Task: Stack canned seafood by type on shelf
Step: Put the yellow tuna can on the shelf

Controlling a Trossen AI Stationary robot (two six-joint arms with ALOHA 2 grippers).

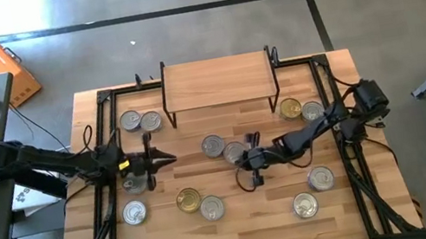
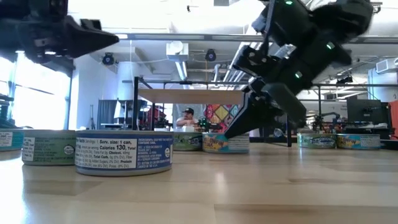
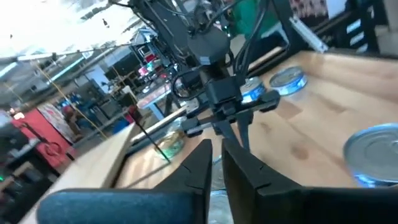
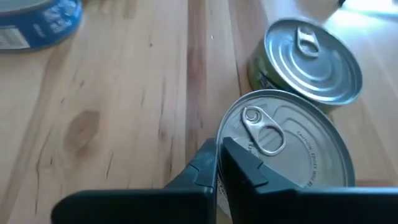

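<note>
Twelve flat round tins lie scattered over the wooden desk [image 1: 241, 229], none of them on the shelf [image 1: 217, 82], whose light wood top stands bare at the far edge of the desk on thin black legs.

Two silver-lidded tins [image 1: 140, 121] sit just left of the shelf, and a gold-lidded tin [image 1: 289, 109] with a silver one beside it sits just right of it. A pair of silver tins [image 1: 223, 147] lies near the middle of the desk. Toward the near edge are a gold tin [image 1: 189, 200] touching a silver tin [image 1: 212, 208], one more silver tin [image 1: 134, 212] to the left, and two silver tins [image 1: 313, 191] to the right.

The right gripper [image 1: 248, 160] reaches in low over the middle pair. In the right wrist view its fingers [image 4: 239, 163] stand almost together, with only a thin slit between them, their tips over the edge of a silver pull-tab tin [image 4: 286, 149]; a second pull-tab tin [image 4: 311, 59] lies just beyond, touching it.

The left gripper [image 1: 160, 158] hangs above the desk at the left, beside a silver tin [image 1: 132, 184] under the arm. Its fingers [image 3: 249, 168] are likewise drawn narrow and hold nothing, pointing across at the right arm.
</note>
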